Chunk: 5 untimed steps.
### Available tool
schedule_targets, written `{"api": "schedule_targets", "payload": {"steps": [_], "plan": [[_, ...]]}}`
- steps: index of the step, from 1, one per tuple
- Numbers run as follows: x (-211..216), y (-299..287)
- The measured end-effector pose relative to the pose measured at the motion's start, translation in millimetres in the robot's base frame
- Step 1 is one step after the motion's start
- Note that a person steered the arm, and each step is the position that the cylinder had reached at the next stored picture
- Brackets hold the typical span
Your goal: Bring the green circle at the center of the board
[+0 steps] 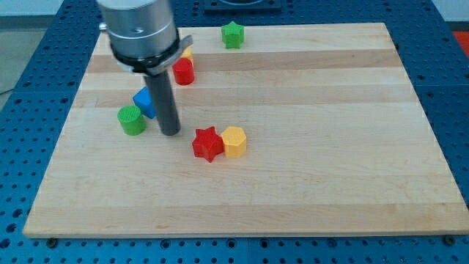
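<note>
The green circle [132,119] is a short green cylinder on the left part of the wooden board [308,183]. My tip [170,133] rests on the board just to the right of the green circle, a small gap apart from it. A blue block [144,102] sits right above the green circle and is partly hidden behind the rod. The rod's body and the arm's grey housing rise toward the view's top.
A red star [207,144] and a yellow hexagon-like block [234,141] touch each other near the board's middle. A red cylinder [183,71] stands at the upper left with a yellow block [188,53] behind it. A green star [232,34] lies at the top edge.
</note>
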<state>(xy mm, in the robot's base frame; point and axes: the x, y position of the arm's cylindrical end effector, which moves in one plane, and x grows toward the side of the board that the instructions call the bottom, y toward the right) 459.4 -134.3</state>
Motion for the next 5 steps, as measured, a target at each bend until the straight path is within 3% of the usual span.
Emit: {"api": "schedule_targets", "payload": {"steps": [2,3,4,5], "plan": [[65.9,-85.7],[53.3,-139.0],[7.2,-163.6],[-26.4,-122.9]]}}
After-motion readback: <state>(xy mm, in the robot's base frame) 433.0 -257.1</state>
